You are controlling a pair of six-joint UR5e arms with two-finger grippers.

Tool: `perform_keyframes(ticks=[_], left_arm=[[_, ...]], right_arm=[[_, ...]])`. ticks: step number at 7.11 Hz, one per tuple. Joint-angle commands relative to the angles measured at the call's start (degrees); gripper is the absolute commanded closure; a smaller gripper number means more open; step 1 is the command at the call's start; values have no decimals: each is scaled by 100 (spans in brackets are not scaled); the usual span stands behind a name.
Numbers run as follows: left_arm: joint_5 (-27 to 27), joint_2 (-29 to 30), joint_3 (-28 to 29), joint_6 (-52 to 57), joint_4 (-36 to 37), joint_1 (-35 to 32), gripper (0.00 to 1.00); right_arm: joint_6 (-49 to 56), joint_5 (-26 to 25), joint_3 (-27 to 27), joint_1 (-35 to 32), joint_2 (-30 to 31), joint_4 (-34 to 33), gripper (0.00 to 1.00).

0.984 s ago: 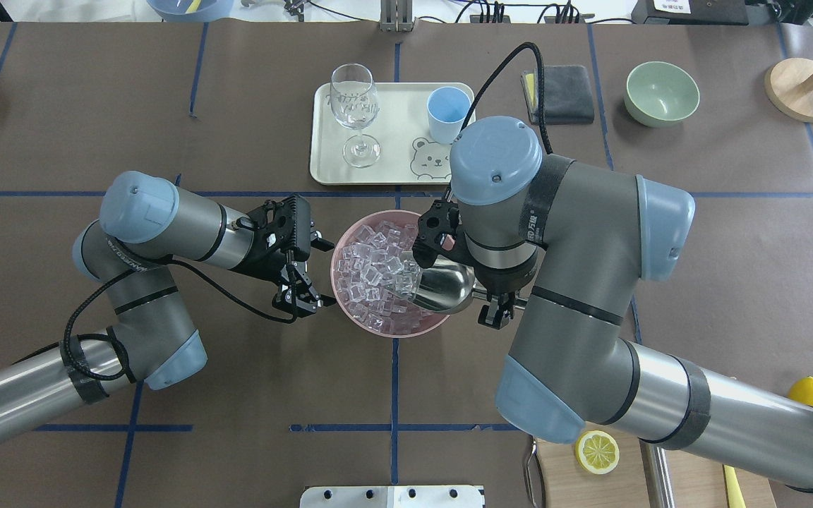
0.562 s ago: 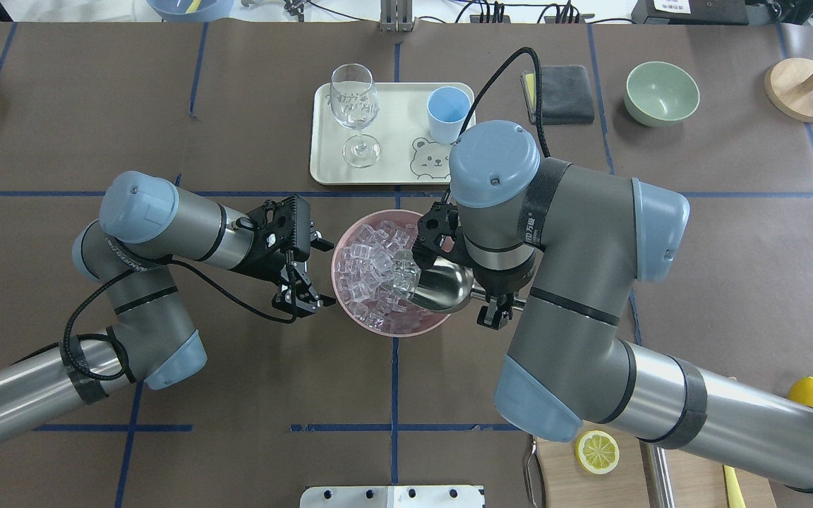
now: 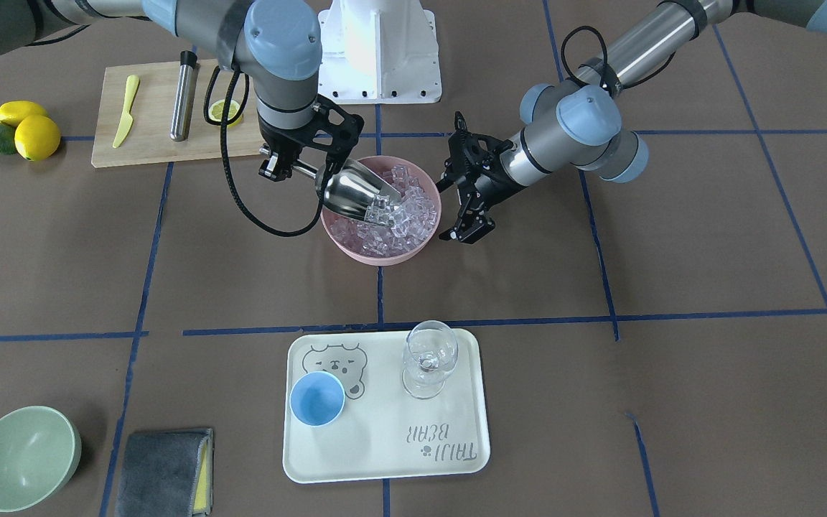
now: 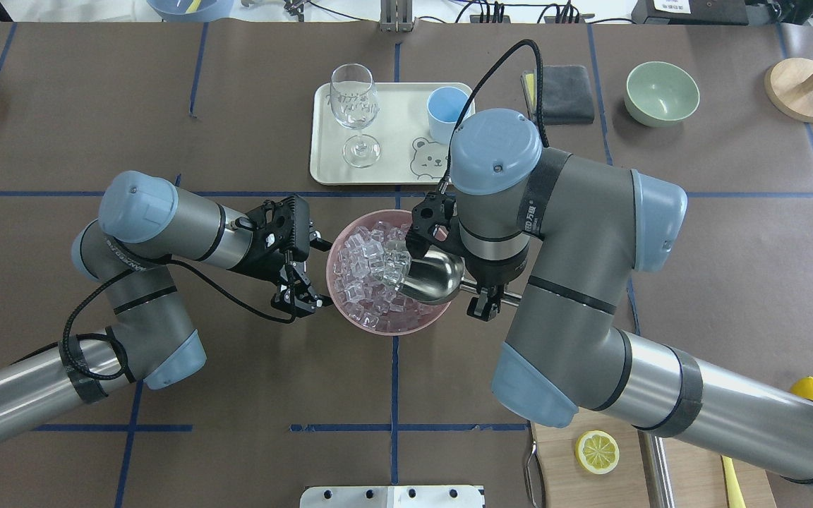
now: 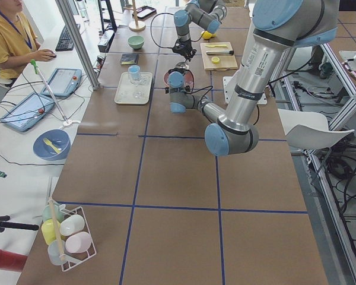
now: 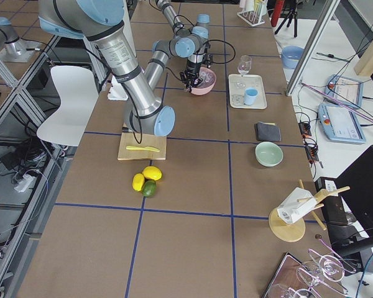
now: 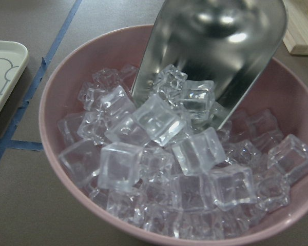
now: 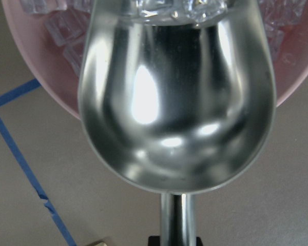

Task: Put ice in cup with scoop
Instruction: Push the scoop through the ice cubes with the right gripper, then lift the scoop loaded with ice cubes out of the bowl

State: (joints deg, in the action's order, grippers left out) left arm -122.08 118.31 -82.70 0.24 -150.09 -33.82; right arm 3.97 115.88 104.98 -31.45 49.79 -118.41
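- Right gripper (image 4: 483, 305) clenched on shiny steel scoop (image 4: 437, 276) handle
- Left gripper (image 4: 302, 300) spread, empty, beside pink round bowl (image 4: 378, 326)
- Since earlier, scoop sits deeper in clear ice cubes (image 4: 364, 264)

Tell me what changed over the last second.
The right claw, gripping the scoop by its handle, pushed it toward the robot's left, deeper into the ice in the pink bowl. The left claw beside the bowl, the cup and the glass stayed put.
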Motion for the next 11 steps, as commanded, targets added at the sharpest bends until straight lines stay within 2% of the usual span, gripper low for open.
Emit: perform_keyframes(ticks=[1,3,4,6,7,9,11], left_arm=[[0,0,-9,-7,-3,-1,0],[-18,0,-26,-7,-3,-19,0],[-26,0,-61,-7,6,-36,0],[-27,0,-88,-7,6,-45,0],[-35,-9,-131,-7,23,-54,0],[-35,-27,-158,-7,41,-98,0],[-35,-44,-176,-15,50,-186,0]], right_arm=[[-289,180,5,-81,4,351,100],[-597,286,136,-107,92,520,100],[-599,277,398,-116,371,668,100],[-1307,277,506,-107,820,1762,100],[-1485,277,541,-107,831,1960,100],[-1854,303,655,-395,822,1857,100],[-2250,321,726,-773,691,1060,100]])
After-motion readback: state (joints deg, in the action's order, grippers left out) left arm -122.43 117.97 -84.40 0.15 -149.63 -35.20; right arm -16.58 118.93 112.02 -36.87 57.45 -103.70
